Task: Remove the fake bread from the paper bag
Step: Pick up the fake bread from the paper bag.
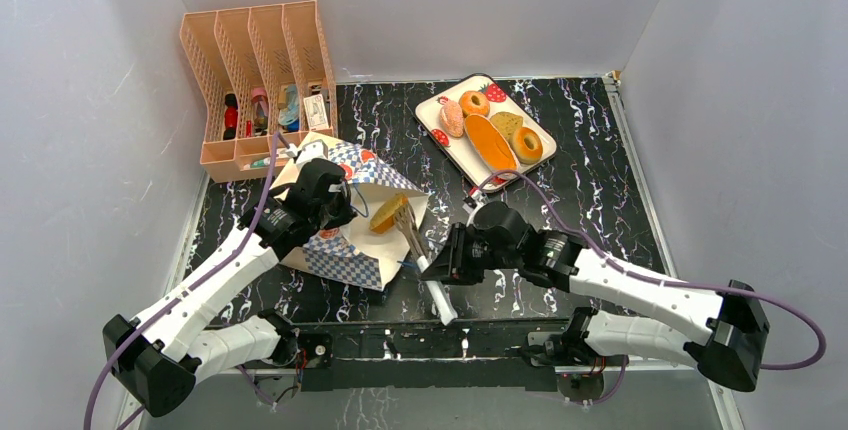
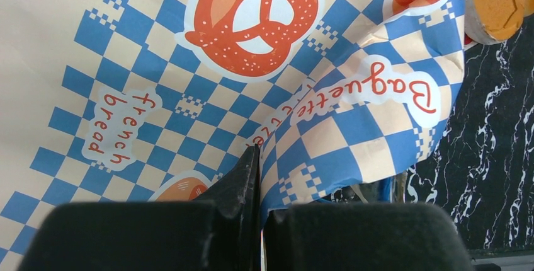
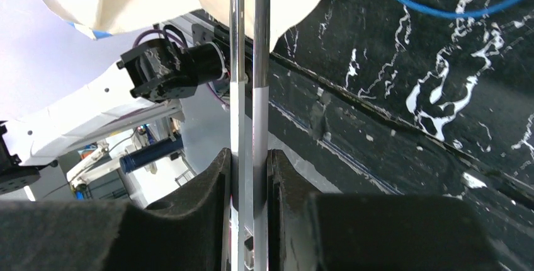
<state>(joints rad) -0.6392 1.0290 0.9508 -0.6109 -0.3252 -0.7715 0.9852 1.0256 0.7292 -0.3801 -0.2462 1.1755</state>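
Right hand (image 1: 441, 268) clamps metal tongs (image 1: 415, 240) pinching fake bread (image 1: 387, 217) at the mouth of the paper bag (image 1: 350, 250), which left hand (image 2: 259, 220) grips tight. Next, likely: lift it clear toward the tray (image 1: 458, 153).

Six pieces of fake bread (image 1: 490, 142): five on the one tray (image 1: 428, 110) beyond the single paper bag (image 1: 350, 250), one at the bag's mouth. One four-slot rack (image 1: 215, 55) behind the bag; one pair of tongs (image 1: 412, 238) beside it.
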